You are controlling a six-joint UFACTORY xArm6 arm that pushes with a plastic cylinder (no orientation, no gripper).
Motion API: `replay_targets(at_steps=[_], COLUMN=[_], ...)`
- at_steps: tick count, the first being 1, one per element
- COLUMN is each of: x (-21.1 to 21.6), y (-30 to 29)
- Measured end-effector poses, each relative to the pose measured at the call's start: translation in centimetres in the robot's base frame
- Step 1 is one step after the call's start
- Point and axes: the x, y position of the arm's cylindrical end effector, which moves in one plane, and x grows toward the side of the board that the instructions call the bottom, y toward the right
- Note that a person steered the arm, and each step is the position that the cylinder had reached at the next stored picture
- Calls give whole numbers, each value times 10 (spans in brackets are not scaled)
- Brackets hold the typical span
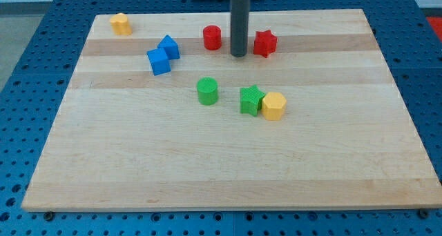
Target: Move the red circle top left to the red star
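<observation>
The red circle (212,38) stands near the view's top, left of centre. The red star (264,43) lies to its right, at about the same height in the view. My tip (238,54) rests on the board between the two, a little closer to the view's bottom than both. It touches neither block; the rod rises straight up out of the view's top.
Two blue blocks (163,54) touch each other left of the red circle. A yellow heart (121,23) sits at the top left corner. A green circle (207,91), a green star (251,99) and a yellow hexagon (273,106) lie mid-board on the wooden board (221,160).
</observation>
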Motion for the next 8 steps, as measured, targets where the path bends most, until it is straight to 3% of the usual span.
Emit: replay_targets(at_steps=[2, 5, 8], x=[-10, -51, -59], y=[-55, -55, -56])
